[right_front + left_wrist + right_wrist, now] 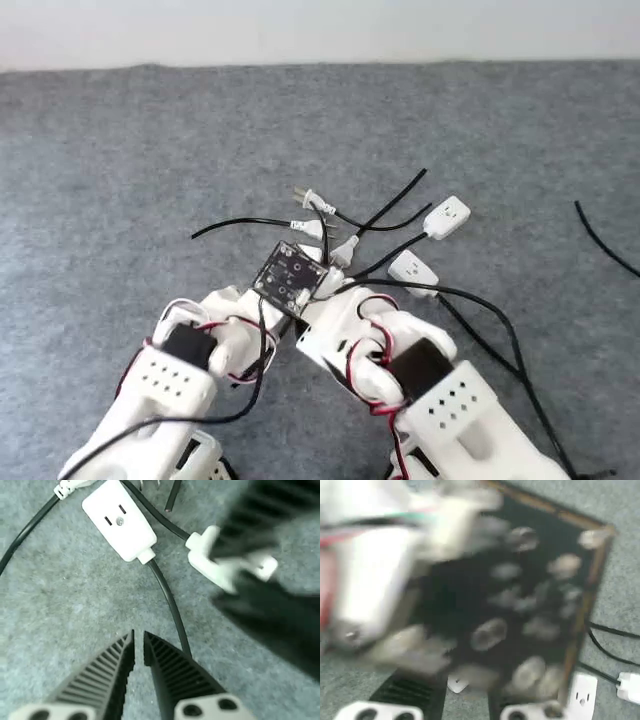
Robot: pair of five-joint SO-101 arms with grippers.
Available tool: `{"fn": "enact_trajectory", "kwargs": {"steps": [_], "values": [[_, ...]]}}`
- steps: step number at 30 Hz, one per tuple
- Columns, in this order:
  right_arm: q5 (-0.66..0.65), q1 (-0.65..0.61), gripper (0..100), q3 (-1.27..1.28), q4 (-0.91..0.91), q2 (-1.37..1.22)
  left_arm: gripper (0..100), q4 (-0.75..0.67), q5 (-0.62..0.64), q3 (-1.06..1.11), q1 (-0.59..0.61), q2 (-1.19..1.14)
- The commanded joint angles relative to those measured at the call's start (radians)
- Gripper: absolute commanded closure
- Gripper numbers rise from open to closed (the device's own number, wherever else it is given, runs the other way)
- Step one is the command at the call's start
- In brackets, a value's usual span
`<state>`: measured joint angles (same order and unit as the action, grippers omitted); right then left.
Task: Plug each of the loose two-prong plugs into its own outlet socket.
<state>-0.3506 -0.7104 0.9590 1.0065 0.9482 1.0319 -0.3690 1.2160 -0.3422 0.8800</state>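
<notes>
Left gripper hangs clenched and empty over the worktop, beside a cord. Right gripper is closed above a white outlet socket.

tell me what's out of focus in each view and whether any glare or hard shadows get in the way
High view: even soft light, no glare or hard shadow. Left wrist view: the outlet socket is crisp, the right gripper and the other white socket behind it are smeared. Right wrist view: the dark circuit board close to the lens is out of focus.
</notes>
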Motion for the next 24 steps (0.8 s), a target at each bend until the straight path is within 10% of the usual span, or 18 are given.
{"fn": "enact_trajectory", "kwargs": {"steps": [1,24], "values": [[-0.003,0.018,99.0,-0.025,-0.027,-0.015,97,0.012,-0.006,0.004,-0.009,0.057],[0.216,0.120,99.0,0.063,-0.108,-0.021,97,-0.361,0.227,0.156,0.327,0.064]]}}
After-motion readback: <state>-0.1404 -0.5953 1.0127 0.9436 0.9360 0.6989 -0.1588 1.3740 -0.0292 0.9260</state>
